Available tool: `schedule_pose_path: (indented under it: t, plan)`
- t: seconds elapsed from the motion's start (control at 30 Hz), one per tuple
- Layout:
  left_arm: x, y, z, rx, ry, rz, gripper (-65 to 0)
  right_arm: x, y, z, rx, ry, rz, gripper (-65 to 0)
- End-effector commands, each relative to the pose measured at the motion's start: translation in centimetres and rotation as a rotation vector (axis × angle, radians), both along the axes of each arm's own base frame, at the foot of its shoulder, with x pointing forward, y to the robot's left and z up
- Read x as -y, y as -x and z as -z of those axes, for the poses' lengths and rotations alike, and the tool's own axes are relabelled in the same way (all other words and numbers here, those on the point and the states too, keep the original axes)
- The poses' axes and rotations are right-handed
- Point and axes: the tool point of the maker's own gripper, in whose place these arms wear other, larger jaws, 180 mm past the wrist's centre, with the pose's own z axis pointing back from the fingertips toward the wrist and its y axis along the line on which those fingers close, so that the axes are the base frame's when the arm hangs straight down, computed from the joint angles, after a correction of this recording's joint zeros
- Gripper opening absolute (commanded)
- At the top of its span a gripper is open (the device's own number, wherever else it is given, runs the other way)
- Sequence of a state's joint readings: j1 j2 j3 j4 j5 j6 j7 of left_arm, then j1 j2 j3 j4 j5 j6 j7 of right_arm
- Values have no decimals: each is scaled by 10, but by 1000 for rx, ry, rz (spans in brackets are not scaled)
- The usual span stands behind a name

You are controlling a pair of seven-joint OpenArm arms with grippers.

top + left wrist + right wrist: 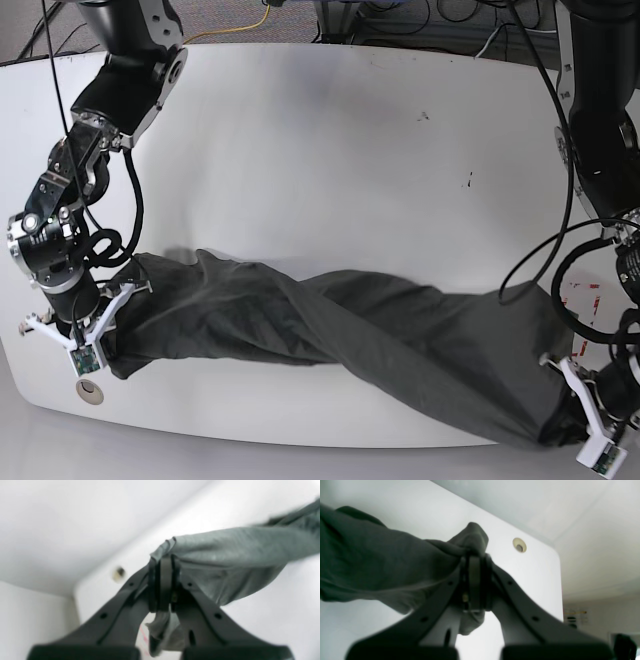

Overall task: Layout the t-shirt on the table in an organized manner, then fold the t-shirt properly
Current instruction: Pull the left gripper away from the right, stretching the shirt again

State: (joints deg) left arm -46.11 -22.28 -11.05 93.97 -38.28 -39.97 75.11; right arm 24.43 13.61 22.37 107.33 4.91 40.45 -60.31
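Note:
The dark grey-green t-shirt (pixel 340 325) is held up, stretched in a long, twisted band over the near part of the white table (pixel 330 150). At the band's left end in the base view, my right gripper (pixel 105 335) is shut on a bunched corner of cloth. Its wrist view shows that gripper (pixel 475 555) pinching a fold, with the t-shirt (pixel 370 562) trailing left. My left gripper (pixel 562 412) is shut on the other end, at the near right corner. In the left wrist view that gripper (pixel 163 562) clamps a hem and the t-shirt (pixel 225 555) runs off to the right.
A round grommet hole (pixel 90 392) sits near the table's front left corner, just below the right gripper, and another grommet hole (pixel 119 573) shows beyond the left gripper. Red tape marks (pixel 585 300) lie by the right edge. Cables (pixel 260 15) run behind the far edge.

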Motion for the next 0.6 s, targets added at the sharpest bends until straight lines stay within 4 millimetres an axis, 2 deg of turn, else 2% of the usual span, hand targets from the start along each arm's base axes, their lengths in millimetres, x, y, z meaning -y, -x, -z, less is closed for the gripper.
schedule_pose_path:
  t: [0.0, 0.27, 0.57]
  plan:
    - [-11, 0, -49, 119, 4, -25, -650, 3, -17, -31, 71, 5, -11, -650]
    - [-16, 4, -114, 260, 8, -36, -650, 11, -50, -68, 105, 4, -19, -650]
    - [-35, 5, -161, 326, 29, -64, -650, 14, -78, -124, 165, 13, -35, -650]
